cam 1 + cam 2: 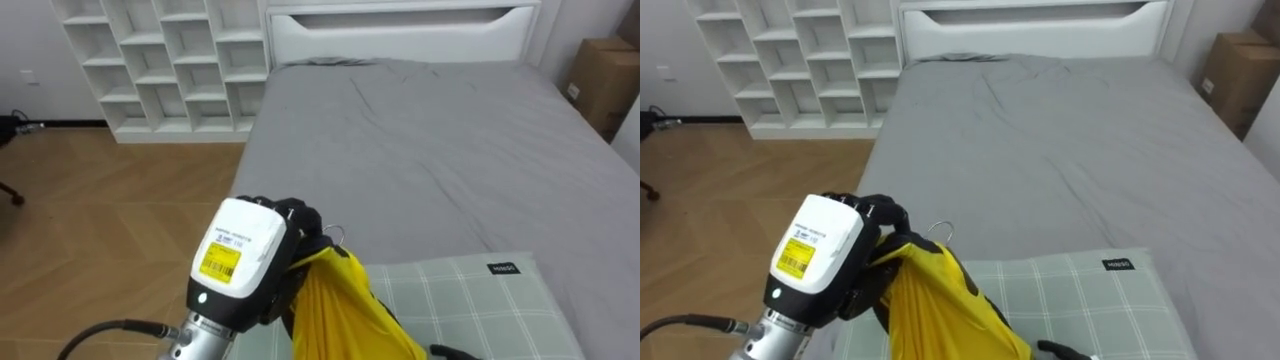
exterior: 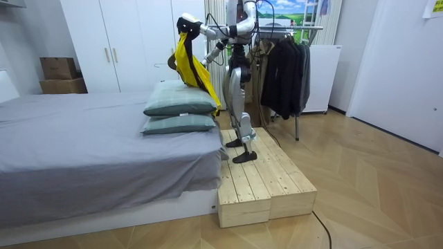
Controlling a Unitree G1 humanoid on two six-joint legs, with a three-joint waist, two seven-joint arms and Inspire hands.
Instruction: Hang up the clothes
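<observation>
Left eye view shows the left hand (image 1: pixel 272 242) clenched on a limp yellow cloth garment, its thin metal hanger hook (image 1: pixel 336 236) sticking out free, the cloth dangling over a pale green checked pillow (image 1: pixel 470 300); light and floppy, probably best carried by that hook.

You have a bright yellow garment (image 1: pixel 345 310) against a pillow (image 1: pixel 470 300) of pale green crossed by thin white check lines. The left hand (image 1: pixel 262 248) is white on its back with a yellow label, and black at the fingers. The bed cover (image 1: pixel 420 140) is plain grey, and the shelf unit (image 1: pixel 160 60) is white. The floor (image 1: pixel 100 200) is light brown wood in a herringbone pattern (the box (image 1: pixel 605 75) is cardboard brown). The hanging clothes (image 2: pixel 284 66) in the room view are dark, nearly black.
</observation>
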